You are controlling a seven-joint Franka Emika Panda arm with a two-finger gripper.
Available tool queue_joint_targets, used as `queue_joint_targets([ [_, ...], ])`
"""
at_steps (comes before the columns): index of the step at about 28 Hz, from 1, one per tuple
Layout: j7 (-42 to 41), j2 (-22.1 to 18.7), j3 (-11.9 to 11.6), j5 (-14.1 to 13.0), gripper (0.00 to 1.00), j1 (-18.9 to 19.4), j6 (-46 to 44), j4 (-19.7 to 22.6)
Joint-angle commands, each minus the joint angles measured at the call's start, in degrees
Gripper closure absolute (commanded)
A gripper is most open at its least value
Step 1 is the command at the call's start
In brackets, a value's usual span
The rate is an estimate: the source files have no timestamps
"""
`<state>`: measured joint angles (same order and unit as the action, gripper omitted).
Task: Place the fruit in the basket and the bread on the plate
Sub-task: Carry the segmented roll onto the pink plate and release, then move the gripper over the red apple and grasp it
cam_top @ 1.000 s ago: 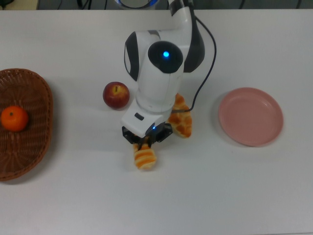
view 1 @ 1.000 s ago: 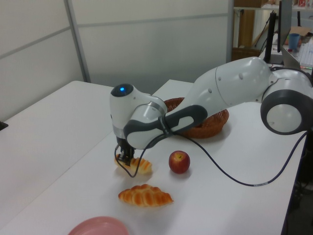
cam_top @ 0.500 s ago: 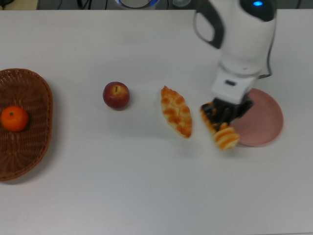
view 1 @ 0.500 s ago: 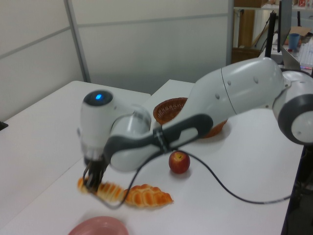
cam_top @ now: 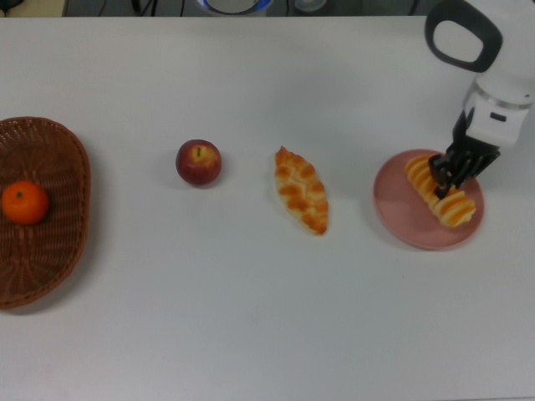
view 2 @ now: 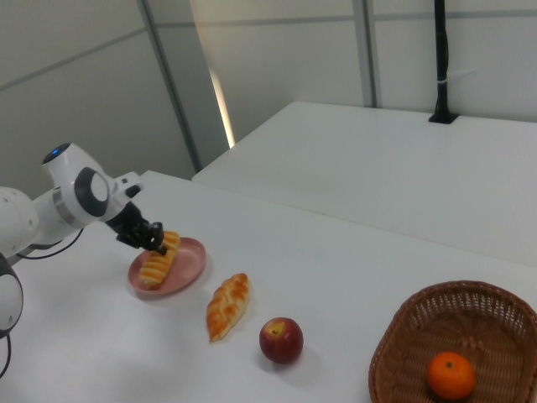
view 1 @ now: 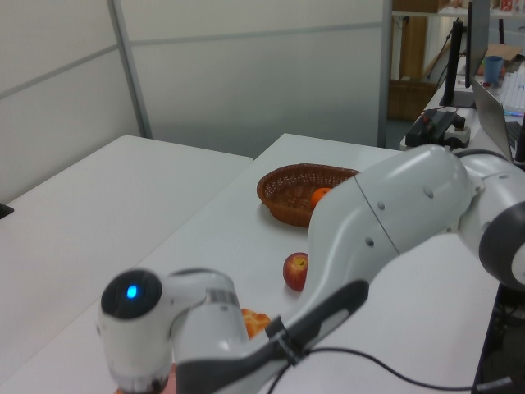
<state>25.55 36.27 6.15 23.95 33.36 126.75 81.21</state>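
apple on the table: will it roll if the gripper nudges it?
Probably. The apple is round and sits free on the flat table, nothing beside it. Its skin looks smooth and glossy, so it may slip. It looks firm, unlikely to squash.

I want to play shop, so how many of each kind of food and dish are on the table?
Fruit: 2, the apple and the mandarin
Bread: 2, the ribbed loaf and the braided loaf
Baskets: 1, the wicker basket
Plates: 1, the pink plate
Total: 6
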Motion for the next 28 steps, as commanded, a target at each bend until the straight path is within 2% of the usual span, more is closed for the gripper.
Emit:
queue_joint_targets([
  [1,2.05,-0.85,-0.79,0.84,0.0,1.1,0.78,0.8],
  [4,2.66,-1.46,-0.79,-0.57,0.0,0.92,0.43,0.62],
  [8,2.58,-3.39,-1.4,-3.9,0.0,0.48,0.25,0.53],
  [9,2.4,-4.96,-1.58,-5.74,0.0,-0.22,-0.27,0.53],
  [13,0.74,-8.22,-1.49,-8.12,0.0,-3.12,-4.66,0.45],
  [19,-6.72,-13.06,-1.58,-13.48,0.0,-9.27,-15.9,0.53],
  [20,-9.7,-13.76,-1.58,-14.19,0.0,-11.19,-19.49,0.53],
  [25,-17.62,-14.12,-1.67,-13.84,0.0,-15.95,-28.03,0.53],
  [28,-23.43,-13.68,-1.76,-13.58,0.0,-20.25,-30.94,0.8],
])
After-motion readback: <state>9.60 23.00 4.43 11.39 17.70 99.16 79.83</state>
